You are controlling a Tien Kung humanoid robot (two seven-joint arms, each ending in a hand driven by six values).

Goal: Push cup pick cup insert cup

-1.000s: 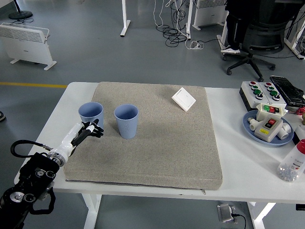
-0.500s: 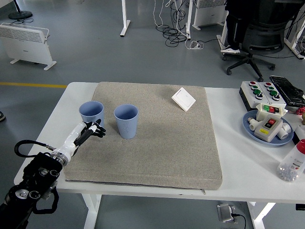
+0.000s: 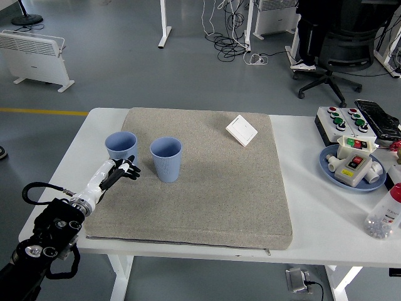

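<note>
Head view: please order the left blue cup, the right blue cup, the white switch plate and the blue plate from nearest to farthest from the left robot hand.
From the left robot hand:
1. Left blue cup, just behind it.
2. Right blue cup, to its right.
3. White switch plate, at the mat's far side.
4. Blue plate, at the table's right end.

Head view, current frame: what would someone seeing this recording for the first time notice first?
Two light blue cups stand upright side by side on the left part of the grey mat: the left cup at the mat's left edge, the right cup just inboard. The robot's left hand, fingers spread and holding nothing, sits just in front of the left cup. A white wall switch lies near the mat's far edge.
</note>
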